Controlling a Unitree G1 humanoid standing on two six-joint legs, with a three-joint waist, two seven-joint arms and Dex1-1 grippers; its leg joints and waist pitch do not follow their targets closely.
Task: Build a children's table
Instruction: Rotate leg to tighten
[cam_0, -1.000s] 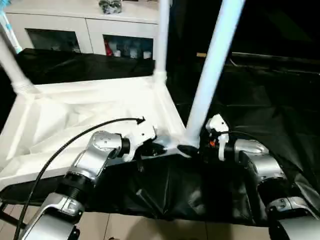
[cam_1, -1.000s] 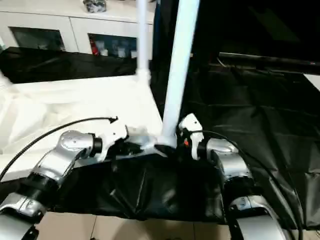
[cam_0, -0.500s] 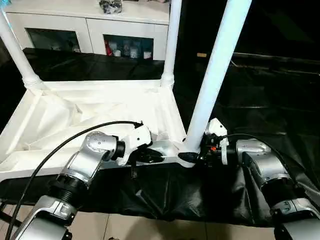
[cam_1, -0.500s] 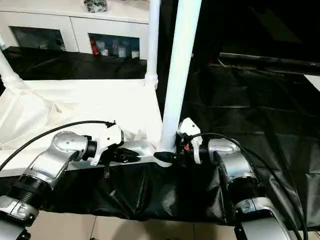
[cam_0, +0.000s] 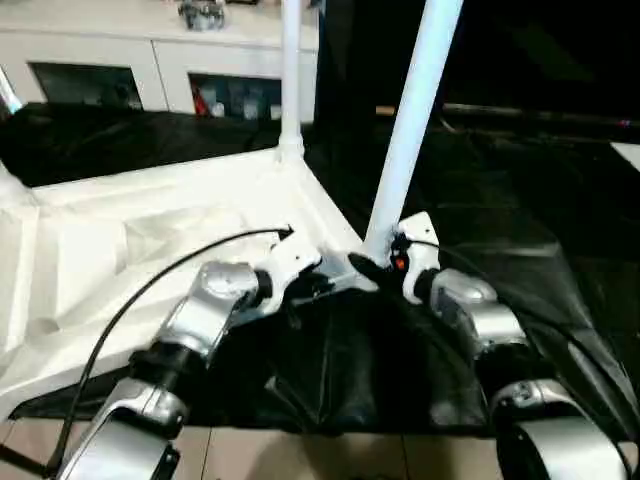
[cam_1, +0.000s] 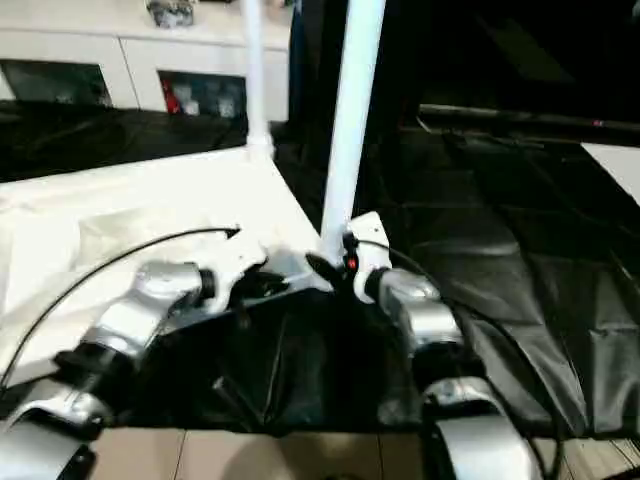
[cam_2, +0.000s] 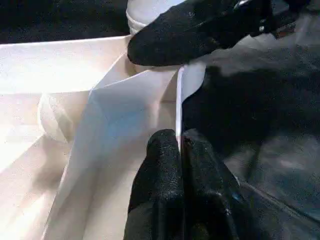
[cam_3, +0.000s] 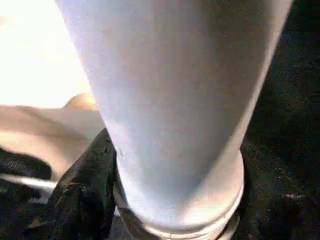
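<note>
Pinching tabletop rim, left end effector; right end effector clasping leg base.

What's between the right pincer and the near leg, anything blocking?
Nothing visible. The right pincer already has its black fingers around the base of the near leg, where it stands in the tabletop corner socket. The left pincer is shut on the tabletop's thin rim beside that corner.

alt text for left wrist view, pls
Two black fingers of the left gripper pinch the thin white edge of the upturned tabletop. Beyond them, a black finger of the right gripper wraps the base of a leg.
</note>
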